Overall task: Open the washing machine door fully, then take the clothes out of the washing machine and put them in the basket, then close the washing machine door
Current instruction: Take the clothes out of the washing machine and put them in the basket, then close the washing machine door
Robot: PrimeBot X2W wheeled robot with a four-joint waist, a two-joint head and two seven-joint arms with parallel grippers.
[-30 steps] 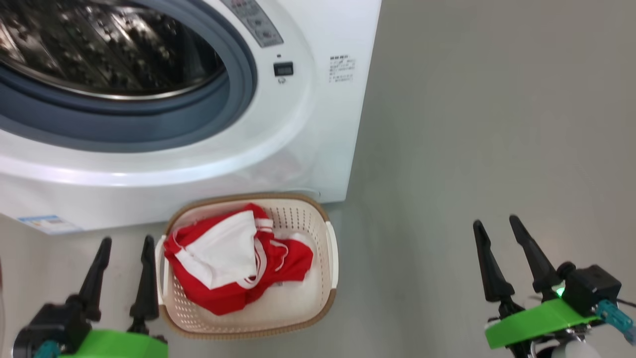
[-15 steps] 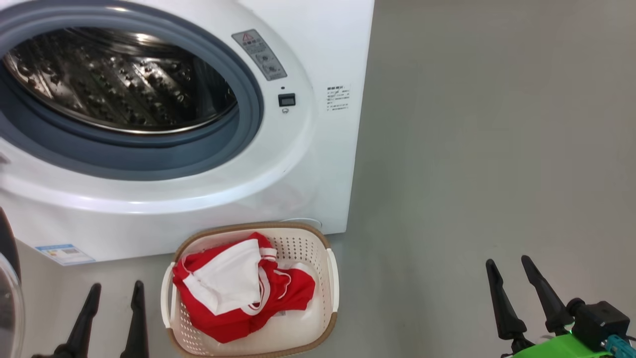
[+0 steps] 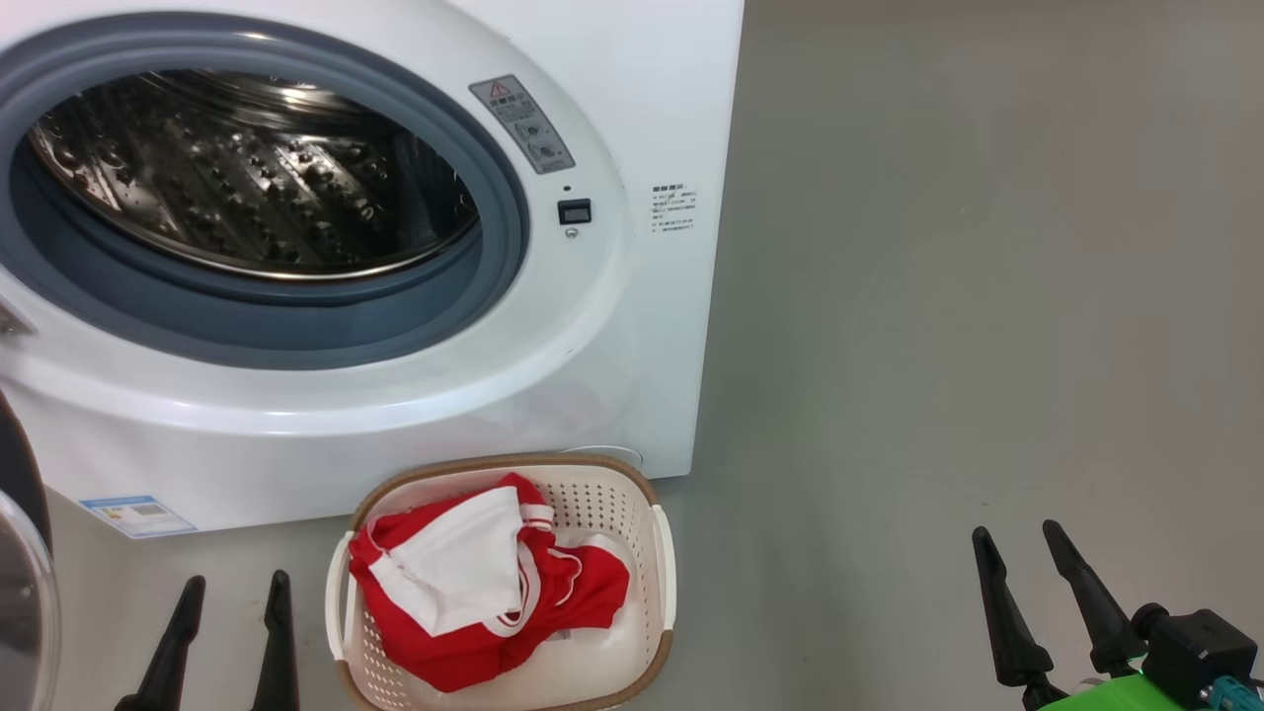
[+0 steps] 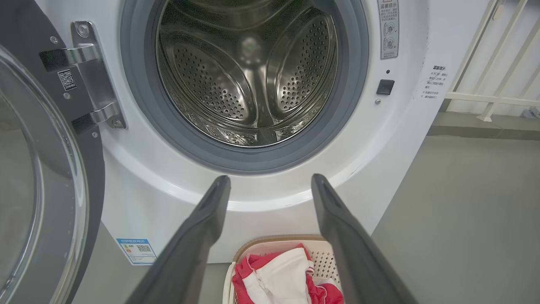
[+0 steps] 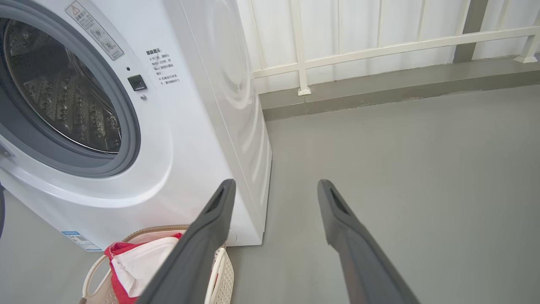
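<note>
At the far left edge of the head view, the washing machine door [image 3: 25, 592] stands swung open, showing a strip of its black rim and clear glass. In the left wrist view it hangs from a metal hinge [image 4: 90, 76] at the upper left. Just right of the door, at the lower left, the left hand [image 3: 237, 581] points up the frame with its two dark fingers spread wide and nothing between them.

Above it, the washing machine [image 3: 632, 326] takes up the upper left of the frame. Its grey rubber seal [image 3: 296, 341] rings a shiny perforated steel drum [image 3: 247, 188], and a blue label [image 3: 138, 515] sits at its lower left corner.

At the bottom middle, the basket [image 3: 592, 509] rests on the floor [image 3: 938, 296], just in front of the machine's lower right corner. The clothes [image 3: 474, 583] lie heaped inside it, red with a white piece on top.

At the lower right, well apart from the basket, the right hand [image 3: 1015, 530] has its fingers spread wide and empty above bare grey floor. In the right wrist view a white railing [image 5: 297, 42] runs across the top, behind the machine.
</note>
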